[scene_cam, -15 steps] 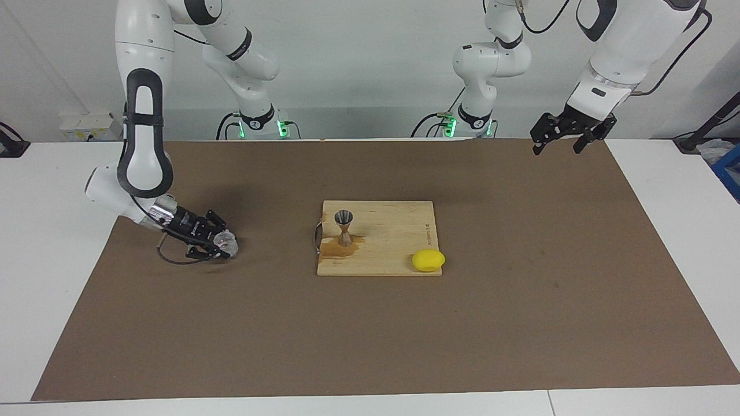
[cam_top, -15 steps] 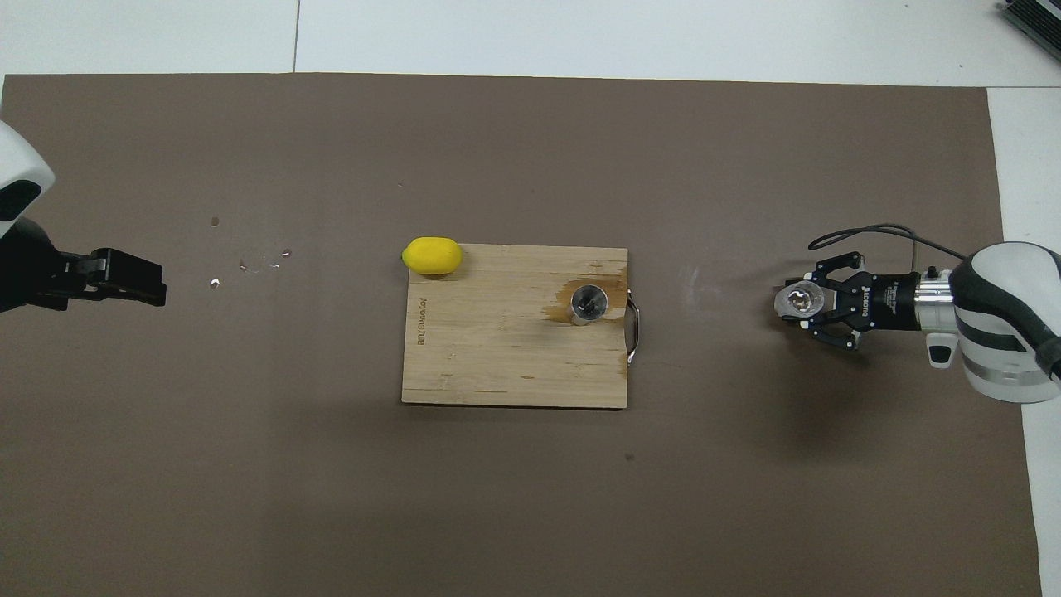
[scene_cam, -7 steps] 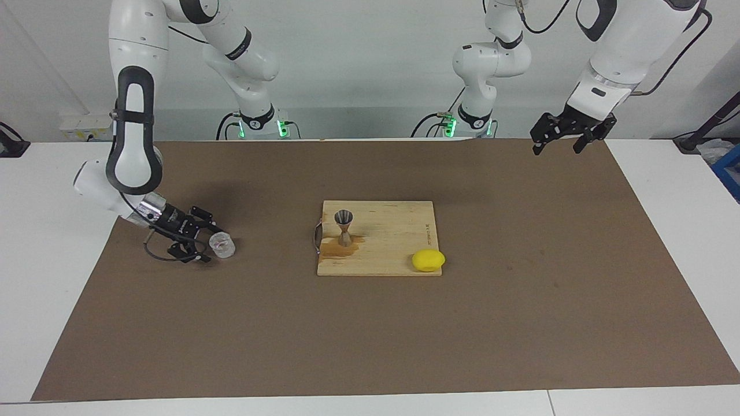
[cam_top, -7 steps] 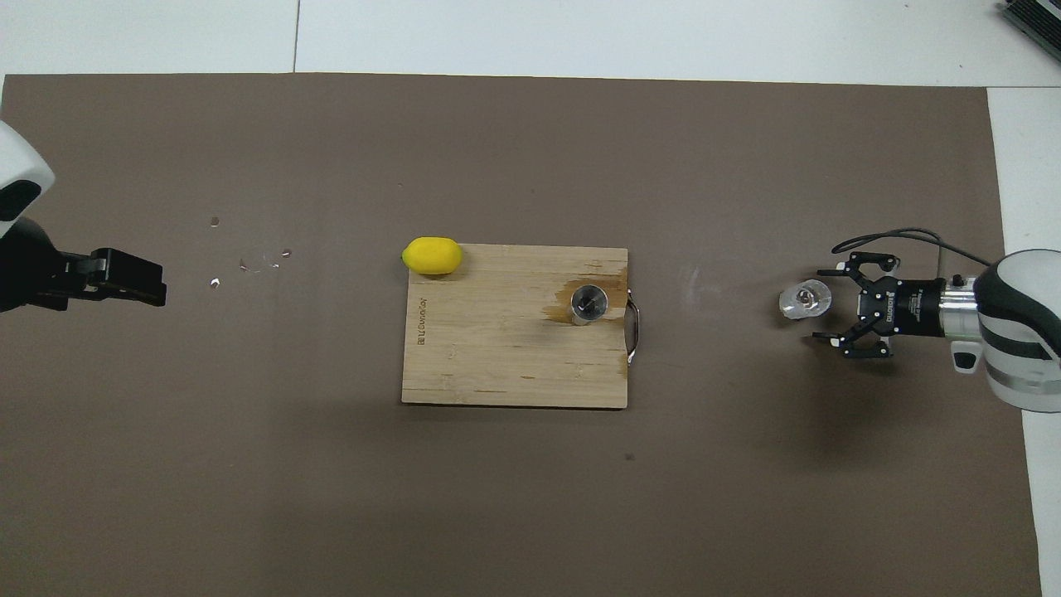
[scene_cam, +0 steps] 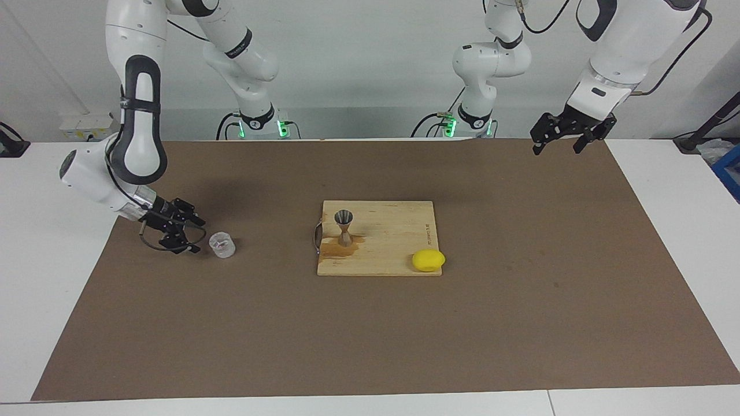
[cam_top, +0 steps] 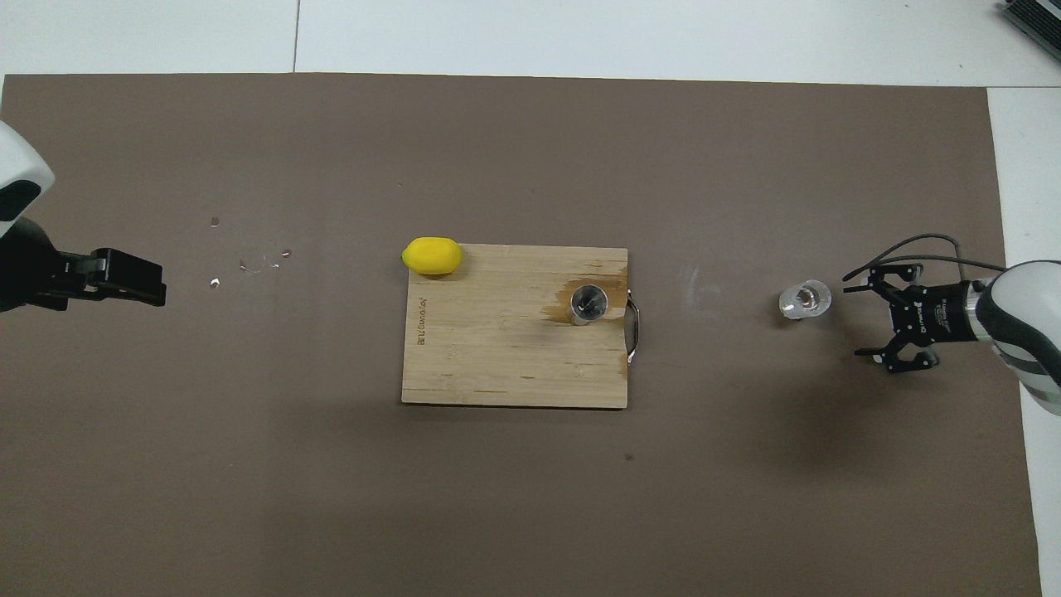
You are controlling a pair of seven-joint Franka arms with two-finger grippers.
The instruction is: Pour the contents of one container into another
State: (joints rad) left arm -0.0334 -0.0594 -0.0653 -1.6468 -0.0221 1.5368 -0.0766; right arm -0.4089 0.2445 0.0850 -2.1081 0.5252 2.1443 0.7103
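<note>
- Backing off low, the right gripper (scene_cam: 193,236), jaws apart, sits at 3 o'clock of the glass cup (scene_cam: 222,245), not touching it.
- Cup stands upright on the mat toward the right arm's end; jigger (scene_cam: 344,227) stands on the cutting board (scene_cam: 399,231).
- Retreat level, judged best, to avoid tipping the cup.
- Left gripper (scene_cam: 565,138) waits, open.
- Count: one cup, one jigger, one board, one lemon (scene_cam: 428,260).

glass cup (cam_top: 804,299) upright on mat, apart from right gripper (cam_top: 869,314), fingers spread | jigger (cam_top: 589,303) on cutting board (cam_top: 497,356) | lemon (cam_top: 432,255) at board corner
</note>
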